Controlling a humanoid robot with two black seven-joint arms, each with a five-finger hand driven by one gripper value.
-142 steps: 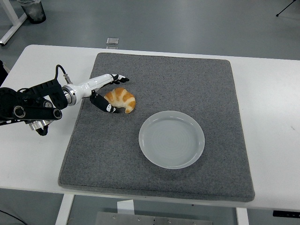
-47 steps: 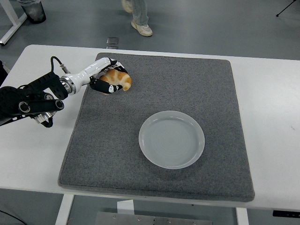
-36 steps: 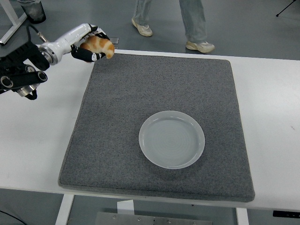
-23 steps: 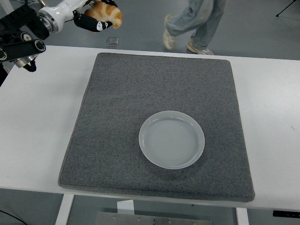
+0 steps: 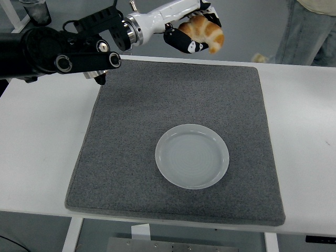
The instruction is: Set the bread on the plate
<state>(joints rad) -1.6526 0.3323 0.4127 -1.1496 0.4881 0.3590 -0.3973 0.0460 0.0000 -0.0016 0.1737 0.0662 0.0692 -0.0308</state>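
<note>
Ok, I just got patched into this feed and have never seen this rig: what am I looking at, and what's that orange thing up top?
You are looking down from a camera on the robot's head. The black arm from the left ends in a white and black left robot hand, which grips a golden-brown croissant raised above the far edge of the grey felt mat. The mat lies on a white table, with an empty round translucent white plate on it. A person's legs show at top right. The right arm is out of view.
</note>
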